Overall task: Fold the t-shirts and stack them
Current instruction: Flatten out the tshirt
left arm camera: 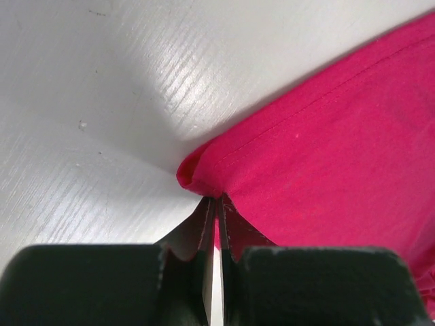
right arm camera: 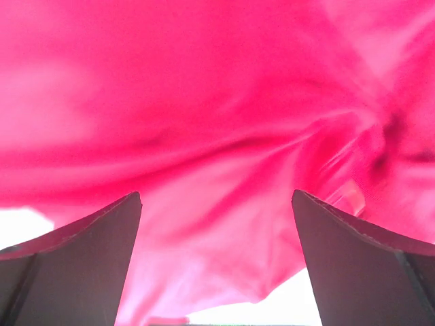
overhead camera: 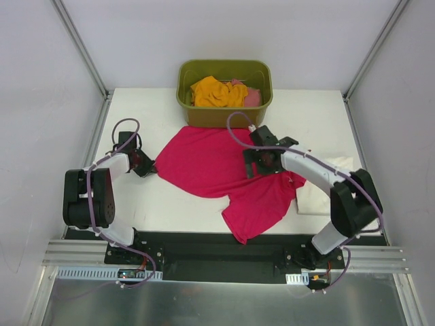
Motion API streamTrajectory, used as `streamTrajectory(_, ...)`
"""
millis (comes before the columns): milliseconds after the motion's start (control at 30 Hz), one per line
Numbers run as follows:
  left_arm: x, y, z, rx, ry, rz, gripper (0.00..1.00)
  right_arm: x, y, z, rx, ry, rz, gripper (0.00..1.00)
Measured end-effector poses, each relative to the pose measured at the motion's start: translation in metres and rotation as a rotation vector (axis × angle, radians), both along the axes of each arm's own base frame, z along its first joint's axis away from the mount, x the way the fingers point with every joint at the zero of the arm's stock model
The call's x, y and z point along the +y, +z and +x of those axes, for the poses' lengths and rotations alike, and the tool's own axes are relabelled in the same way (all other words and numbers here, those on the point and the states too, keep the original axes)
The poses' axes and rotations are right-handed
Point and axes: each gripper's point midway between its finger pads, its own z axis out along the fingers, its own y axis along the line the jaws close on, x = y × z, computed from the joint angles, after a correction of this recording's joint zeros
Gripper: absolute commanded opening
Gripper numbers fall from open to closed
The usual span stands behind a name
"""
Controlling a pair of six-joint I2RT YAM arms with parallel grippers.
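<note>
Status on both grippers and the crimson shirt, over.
Left gripper shut on crimson-pink t-shirt, left corner. Right gripper open, low over the shirt. Shirt spread, crumpled, on table. Cream-white t-shirt lies at its right edge.

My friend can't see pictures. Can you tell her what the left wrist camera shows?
The left gripper is pinched shut on the bunched corner of a crimson-pink t-shirt. The shirt fills the right side of the view, and the white table shows on the left.
</note>
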Motion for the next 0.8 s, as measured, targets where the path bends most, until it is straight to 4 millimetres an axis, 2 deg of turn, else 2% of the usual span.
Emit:
streamTrajectory(133,0.000,0.005,-0.006,-0.025,-0.011,0.006,0.00,0.046,0.035,-0.053,-0.074,0.271,0.022,0.97)
streamTrajectory(233,-0.001,0.010,-0.008,-0.053,-0.016,0.007,0.00,0.073,0.042,-0.097,-0.069,0.444,0.014,0.99)
streamTrajectory(267,-0.001,0.012,-0.008,-0.062,-0.017,0.006,0.00,0.082,0.039,-0.113,-0.053,0.503,0.003,0.99)
streamTrajectory(367,-0.001,0.012,-0.009,-0.071,-0.019,0.006,0.00,0.102,0.021,-0.160,0.027,0.640,-0.030,0.88)
streamTrajectory(467,-0.002,0.009,-0.012,-0.064,-0.019,0.005,0.00,0.110,0.000,-0.192,0.115,0.708,-0.025,0.76)
streamTrajectory(500,-0.002,0.008,-0.013,-0.062,-0.019,0.005,0.00,0.110,-0.008,-0.201,0.148,0.717,-0.027,0.70)
streamTrajectory(600,-0.002,0.006,-0.015,-0.055,-0.018,0.005,0.00,0.103,-0.033,-0.216,0.228,0.722,-0.069,0.64)
streamTrajectory(700,-0.002,0.006,-0.014,-0.059,-0.018,0.005,0.00,0.097,-0.050,-0.222,0.278,0.714,-0.111,0.60)
streamTrajectory(767,-0.002,0.006,-0.014,-0.059,-0.017,0.005,0.00,0.094,-0.054,-0.222,0.283,0.707,-0.132,0.56)
streamTrajectory(800,-0.002,0.006,-0.014,-0.059,-0.017,0.005,0.00,0.094,-0.054,-0.222,0.280,0.704,-0.133,0.49)
